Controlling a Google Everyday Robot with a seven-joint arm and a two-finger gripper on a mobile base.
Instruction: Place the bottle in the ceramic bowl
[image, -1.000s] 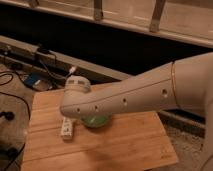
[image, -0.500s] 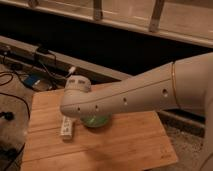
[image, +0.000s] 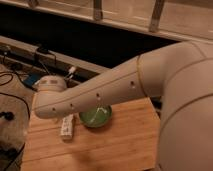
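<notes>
Wooden worktop (image: 115, 147) holds the bottle (image: 66, 126) lying flat near its left edge, just beside the ceramic bowl (image: 96, 116), likely awaiting pickup. The gripper is hidden under the arm (image: 100, 95), so I cannot tell its opening.

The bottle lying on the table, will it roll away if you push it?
Probably, if nudged sideways: the bottle lies flat on the wooden table and looks round. It is small and slim, so likely light. The ceramic bowl beside it might stop a roll that way. The gripper's jaws are hidden behind the arm.
</notes>
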